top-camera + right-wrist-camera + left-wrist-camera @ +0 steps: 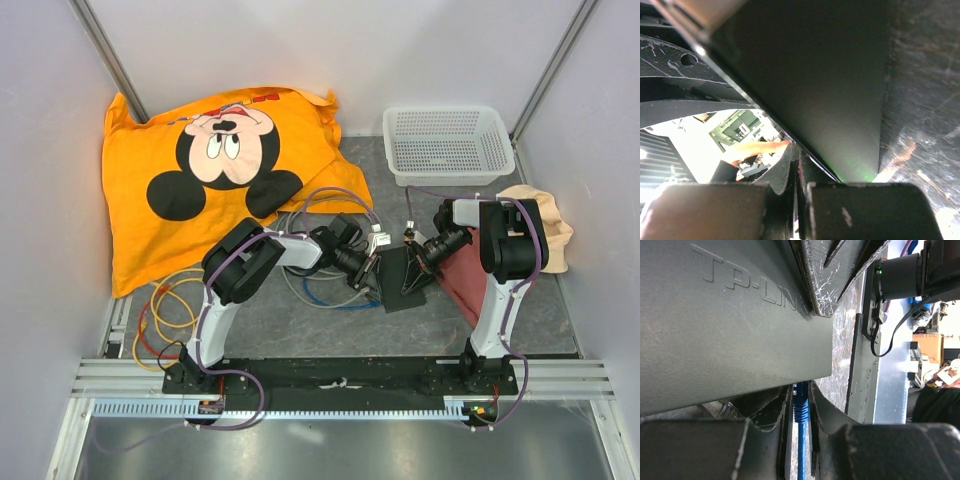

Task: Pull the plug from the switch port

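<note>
The switch [405,285] is a flat black box lying mid-table between both grippers. In the left wrist view its face [730,330] bears raised TP-LINK lettering. A blue plug [801,410] sits in a socket on its narrow edge, its blue cable running back between my fingers. My left gripper [368,272] is shut on this plug, also seen in its own view [801,440]. My right gripper [414,270] is shut, tips against the switch's top face [830,90]; its fingers [785,170] nearly touch each other.
An orange Mickey Mouse shirt [210,170] covers the back left. A white mesh basket [445,145] stands back right. A beige cloth [550,225] and a maroon cloth [465,275] lie by the right arm. Yellow and red cables [170,305] coil front left, grey ones [300,215] behind the left arm.
</note>
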`<control>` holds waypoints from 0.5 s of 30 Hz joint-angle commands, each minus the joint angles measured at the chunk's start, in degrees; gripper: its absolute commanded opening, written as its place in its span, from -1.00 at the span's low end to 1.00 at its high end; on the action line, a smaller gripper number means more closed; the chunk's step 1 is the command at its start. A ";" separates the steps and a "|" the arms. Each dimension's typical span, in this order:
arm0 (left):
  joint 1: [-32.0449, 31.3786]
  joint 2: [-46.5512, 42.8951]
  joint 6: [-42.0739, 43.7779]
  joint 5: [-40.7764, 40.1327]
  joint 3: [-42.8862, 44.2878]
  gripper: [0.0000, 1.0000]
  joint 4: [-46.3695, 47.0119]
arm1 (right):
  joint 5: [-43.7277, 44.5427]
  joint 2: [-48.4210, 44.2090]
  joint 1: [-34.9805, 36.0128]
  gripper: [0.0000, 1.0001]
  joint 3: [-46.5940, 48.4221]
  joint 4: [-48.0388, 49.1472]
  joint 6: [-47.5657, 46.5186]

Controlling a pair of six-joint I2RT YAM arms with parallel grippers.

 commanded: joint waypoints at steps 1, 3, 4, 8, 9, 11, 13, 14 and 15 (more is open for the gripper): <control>-2.03 2.23 5.30 -1.36 -0.99 -0.96 -5.77 | 9.94 3.10 -0.09 -1.00 0.49 11.82 -2.68; -1.95 1.09 8.11 -1.18 -1.42 -0.96 -7.97 | 10.73 3.01 -0.08 -0.99 0.50 11.82 -2.94; -1.77 0.56 9.25 -0.57 -1.95 -0.96 -9.80 | 10.90 3.10 -0.08 -1.00 0.41 11.90 -3.03; -1.60 -1.02 16.53 0.14 -3.44 -0.96 -15.08 | 11.87 3.18 -0.17 -1.00 0.41 12.17 -3.30; -1.60 -1.81 18.29 0.05 -3.71 -0.96 -15.88 | 12.31 3.10 -0.09 -0.99 0.58 12.25 -3.30; -1.60 -2.78 22.33 -0.91 -4.15 -0.96 -18.95 | 12.92 3.01 -0.08 -0.99 0.85 12.26 -3.30; -1.60 -4.44 25.33 -2.14 -4.15 -0.97 -21.67 | 13.97 2.57 -0.08 -1.00 0.76 12.52 -3.38; -1.60 -5.06 28.82 -2.67 -4.06 -0.96 -24.65 | 14.42 2.39 -0.08 -1.00 0.67 12.52 -3.47; -1.60 -5.59 30.69 -3.20 -4.15 -0.97 -26.42 | 14.85 1.96 -0.08 -1.00 0.50 12.61 -3.39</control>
